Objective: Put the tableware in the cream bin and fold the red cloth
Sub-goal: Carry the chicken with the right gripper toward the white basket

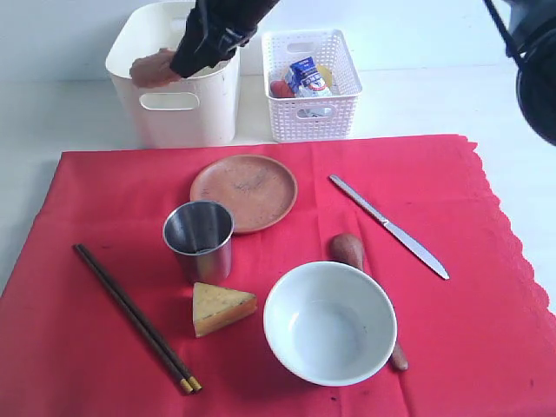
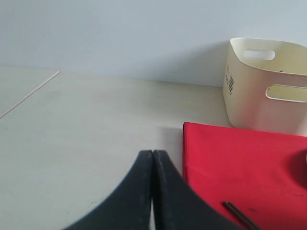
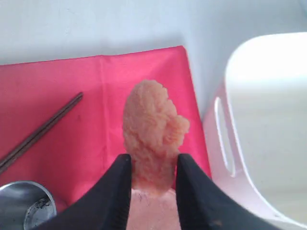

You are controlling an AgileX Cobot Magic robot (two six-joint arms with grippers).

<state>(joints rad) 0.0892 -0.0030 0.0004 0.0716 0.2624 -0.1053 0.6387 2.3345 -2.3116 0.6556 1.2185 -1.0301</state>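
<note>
On the red cloth (image 1: 486,330) lie the brown clay plate (image 1: 244,191), steel cup (image 1: 199,239), pale bowl (image 1: 330,323), steel knife (image 1: 388,226), wooden spoon (image 1: 350,252) partly under the bowl, and dark chopsticks (image 1: 135,317). The cream bin (image 1: 187,117) stands behind the cloth's far left. My right gripper (image 1: 178,65) reaches across over the bin's front rim, shut on a pink-orange lumpy food piece (image 3: 151,124). My left gripper (image 2: 153,152) is shut and empty over bare table beside the cloth's edge (image 2: 240,163); it is out of the exterior view.
A white lattice basket (image 1: 311,113) with a milk carton (image 1: 307,78) and other food stands right of the cream bin. A cheese wedge (image 1: 221,307) lies on the cloth between cup and bowl. Pale table (image 2: 72,124) surrounds the cloth.
</note>
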